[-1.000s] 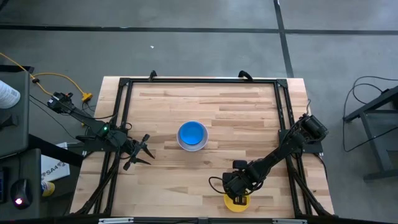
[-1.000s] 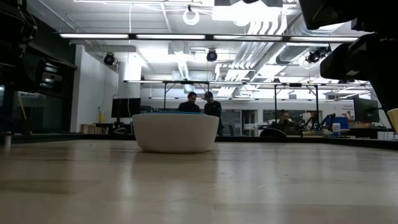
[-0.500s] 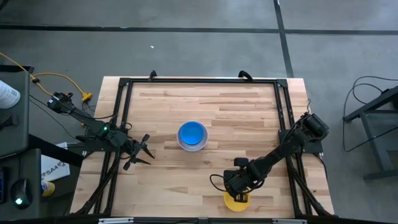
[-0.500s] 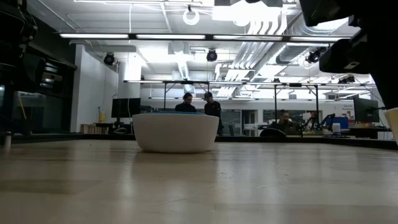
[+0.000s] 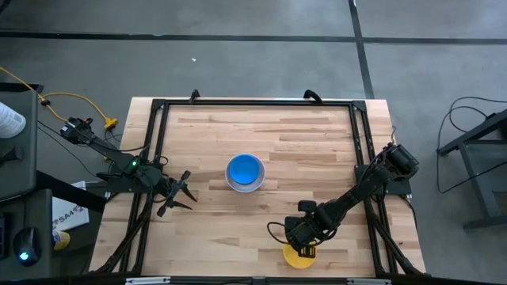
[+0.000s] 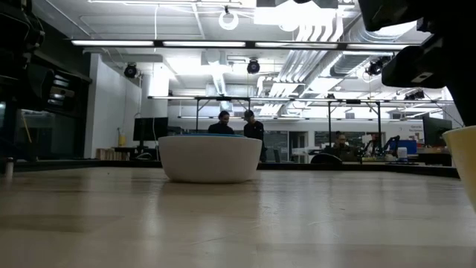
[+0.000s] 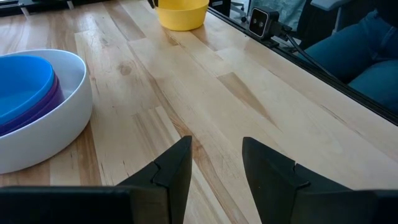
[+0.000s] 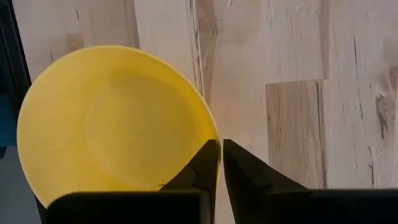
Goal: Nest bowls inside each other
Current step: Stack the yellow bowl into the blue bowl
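Note:
A white bowl [image 5: 244, 173] stands on its base at the table's middle. A blue bowl [image 7: 22, 81] sits nested in it on top of a purple one [image 7: 55, 99]. A yellow bowl [image 5: 299, 258] sits near the table's front edge, right of centre, with my right gripper [image 8: 219, 149] above it, pointing down and shut on its rim. My left gripper [image 5: 182, 194] waits open at the table's left side, clear of everything. My right gripper pinches the yellow bowl's rim [image 8: 207, 126] on the side toward the white bowl. One finger [image 8: 202, 163] is inside the bowl and the other [image 8: 245, 171] is outside. The fingers come from above, pointing steeply down. The bowl stays upright, open side up.
A black frame [image 5: 158, 107] runs round the tabletop's edges. Bare wood lies between the white bowl and the yellow one. In the low view the white bowl [image 6: 210, 158] stands mid-table, and people and desks show in the room behind it.
The yellow bowl's wall has come a little farther into the low view from its right edge, so the bowl has shifted slightly toward the table's left under my right gripper. The white stack has kept still.

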### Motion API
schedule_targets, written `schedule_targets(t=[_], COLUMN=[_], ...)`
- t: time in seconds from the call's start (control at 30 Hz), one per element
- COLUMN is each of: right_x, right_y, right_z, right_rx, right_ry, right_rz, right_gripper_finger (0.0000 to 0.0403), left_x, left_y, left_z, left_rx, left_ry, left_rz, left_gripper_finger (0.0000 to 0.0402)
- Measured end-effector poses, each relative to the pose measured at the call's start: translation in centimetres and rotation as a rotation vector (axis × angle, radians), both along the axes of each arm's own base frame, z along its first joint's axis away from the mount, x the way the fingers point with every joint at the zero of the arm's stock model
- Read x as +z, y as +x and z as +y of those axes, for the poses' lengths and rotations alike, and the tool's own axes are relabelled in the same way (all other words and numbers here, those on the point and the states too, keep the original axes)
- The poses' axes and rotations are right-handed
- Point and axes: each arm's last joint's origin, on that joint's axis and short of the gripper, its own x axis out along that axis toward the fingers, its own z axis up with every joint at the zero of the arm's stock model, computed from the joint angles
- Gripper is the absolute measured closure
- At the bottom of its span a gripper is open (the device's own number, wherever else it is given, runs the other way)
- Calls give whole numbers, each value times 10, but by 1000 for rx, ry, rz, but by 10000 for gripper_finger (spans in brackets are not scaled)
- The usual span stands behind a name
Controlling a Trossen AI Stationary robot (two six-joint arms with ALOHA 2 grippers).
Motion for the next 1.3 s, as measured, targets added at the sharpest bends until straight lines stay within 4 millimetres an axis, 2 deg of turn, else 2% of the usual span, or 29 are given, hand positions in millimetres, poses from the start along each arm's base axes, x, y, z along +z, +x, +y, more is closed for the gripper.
schedule_targets(t=[0.4, 1.3], right_x=[0, -2], right_y=[0, 0], right_z=[0, 0], right_rx=[1, 1], right_ry=[2, -5], right_rz=[1, 14], right_gripper_finger=[348, 353], left_x=[0, 0], left_y=[0, 0], left_z=[0, 0], left_rx=[0, 0], left_ry=[0, 0], left_rz=[0, 0], left_gripper_finger=[261, 261])
